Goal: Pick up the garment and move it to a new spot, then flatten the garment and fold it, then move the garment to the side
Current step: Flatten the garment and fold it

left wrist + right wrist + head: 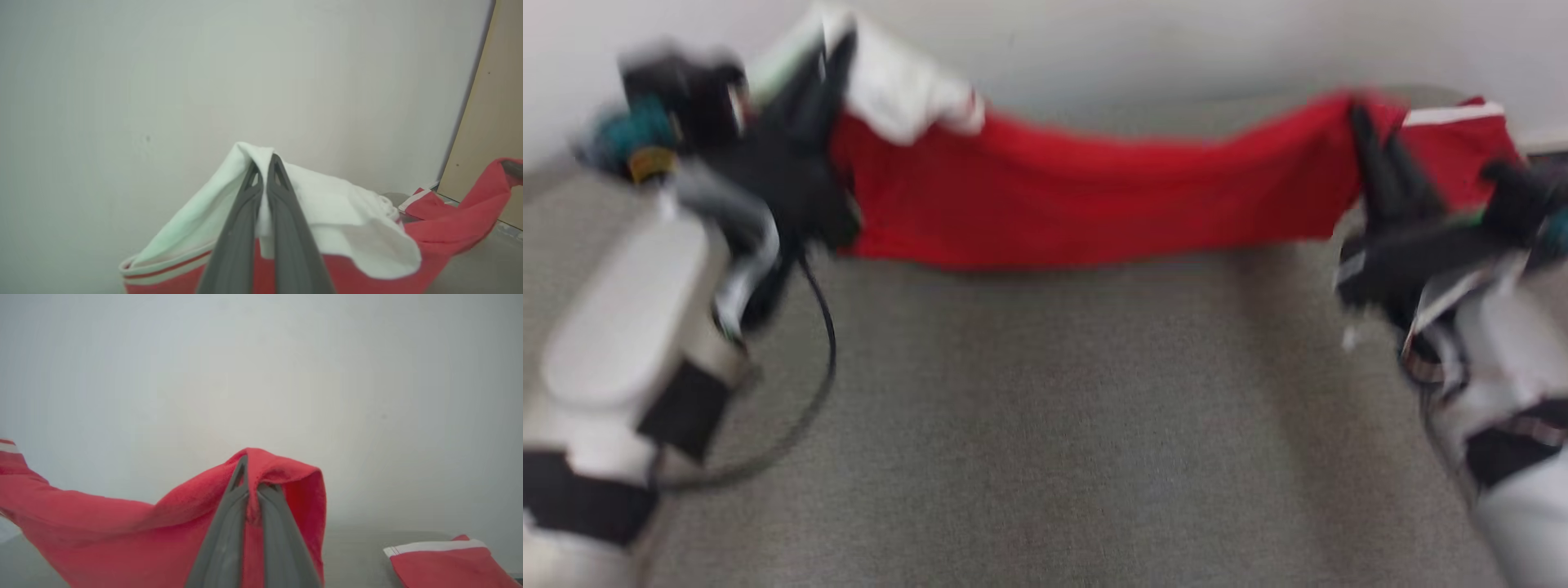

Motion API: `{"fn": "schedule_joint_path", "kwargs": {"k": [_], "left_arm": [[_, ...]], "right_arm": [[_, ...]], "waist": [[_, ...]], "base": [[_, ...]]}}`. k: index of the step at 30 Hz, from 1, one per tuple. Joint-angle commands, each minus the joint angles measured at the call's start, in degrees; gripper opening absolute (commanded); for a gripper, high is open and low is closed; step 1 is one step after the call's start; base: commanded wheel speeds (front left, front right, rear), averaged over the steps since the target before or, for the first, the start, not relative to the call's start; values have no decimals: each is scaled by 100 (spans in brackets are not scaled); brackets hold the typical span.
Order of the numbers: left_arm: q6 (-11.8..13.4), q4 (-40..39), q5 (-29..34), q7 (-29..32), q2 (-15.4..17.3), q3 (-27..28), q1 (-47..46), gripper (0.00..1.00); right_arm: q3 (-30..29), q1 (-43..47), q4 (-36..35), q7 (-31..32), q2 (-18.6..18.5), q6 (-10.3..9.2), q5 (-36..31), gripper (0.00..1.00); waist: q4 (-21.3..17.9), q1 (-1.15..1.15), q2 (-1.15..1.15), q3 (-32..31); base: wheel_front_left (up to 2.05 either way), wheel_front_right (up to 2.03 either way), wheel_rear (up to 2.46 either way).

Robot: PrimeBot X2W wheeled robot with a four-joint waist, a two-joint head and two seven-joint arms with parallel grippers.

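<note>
Grey surface, red garment hanging above

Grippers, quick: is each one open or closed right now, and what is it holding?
Left gripper: closed, holding the garment by its white part.
Right gripper: closed, holding the garment by a red fold.

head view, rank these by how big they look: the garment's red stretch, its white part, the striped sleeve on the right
1. garment's red stretch
2. white part
3. striped sleeve
The last two look close, and blur makes their order unsure.
</note>
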Motion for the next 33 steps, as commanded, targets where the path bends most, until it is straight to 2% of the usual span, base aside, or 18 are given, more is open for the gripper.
{"fn": "schedule_joint_path", "kwargs": {"k": [1,5,7,11,16,24,33], "left_arm": [[9,24,-86,100,62,5,-428,0],[9,398,-261,584,119,59,-2058,0],[9,615,-37,672,209,-48,-2960,0],[9,1012,224,721,190,-374,-4456,0],[9,1711,427,572,58,-547,-5878,0],[10,2736,484,339,-88,-876,-7095,0],[10,3370,343,74,-259,-1285,-7680,0]], "right_arm": [[25,-427,93,84,-56,5,118,0],[195,-2030,514,419,-214,5,273,0],[207,-2873,767,584,-191,5,395,0],[91,-4418,1359,819,-90,5,650,0],[176,-5914,2027,899,-217,5,498,0],[426,-7159,2931,622,1,5,215,0],[691,-7755,3646,272,186,5,175,0]], "waist": [[-126,-1,-1,613],[-163,-1,-1,1396],[-216,-1,-1,1768],[-294,-1,-1,2364],[-183,-1,-1,2814],[-174,-1,-1,3002],[-169,-1,-1,3193]], "base": [[0,0,0],[0,0,0],[0,0,0],[0,0,0],[0,0,0],[0,0,0],[0,0,0]]}}
